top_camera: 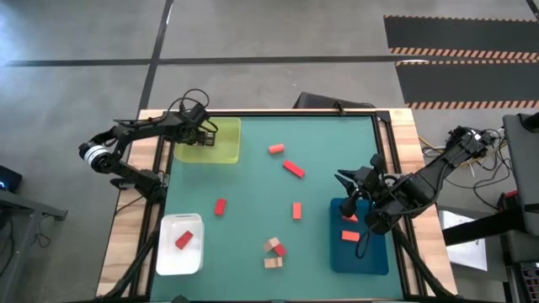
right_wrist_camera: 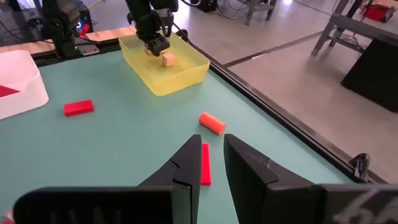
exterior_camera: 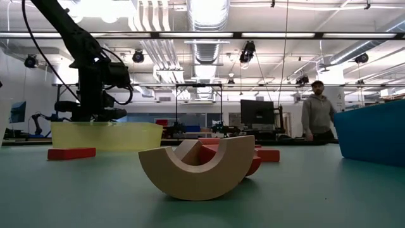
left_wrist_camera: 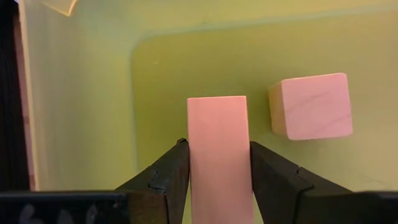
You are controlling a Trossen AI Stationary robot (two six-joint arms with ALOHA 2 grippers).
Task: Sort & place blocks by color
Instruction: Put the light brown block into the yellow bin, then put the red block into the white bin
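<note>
My left gripper point(left_wrist_camera: 217, 144) reaches down into the yellow-green tray point(top_camera: 221, 151) at the table's far left and is shut on a pale tan bar point(left_wrist_camera: 217, 124). A tan cube point(left_wrist_camera: 311, 106) lies on the tray floor beside the bar. My right gripper point(right_wrist_camera: 211, 155) is nearly shut and holds nothing. It hovers above the table by the blue tray point(top_camera: 370, 257), and a red bar point(right_wrist_camera: 205, 163) shows on the table between its fingers. An orange cylinder point(top_camera: 276, 149), red blocks point(top_camera: 221, 206) and a tan and red cluster point(top_camera: 274, 251) lie loose on the green mat. My left gripper pinches the tan bar between its two fingers point(left_wrist_camera: 168, 174), one on each long side point(left_wrist_camera: 194, 155). The fingers come from above, pointing down, and lie along the bar. The bar's free end point(left_wrist_camera: 217, 102) sticks out past the fingertips over the tray floor; whether it rests there I cannot tell.
A white tray point(top_camera: 168, 261) at the near left holds a red block point(top_camera: 184, 240). The blue tray holds orange blocks point(top_camera: 349, 236). In the low view a tan arch point(exterior_camera: 196, 168) stands close in front, and a person point(exterior_camera: 316, 114) stands in the room behind.
</note>
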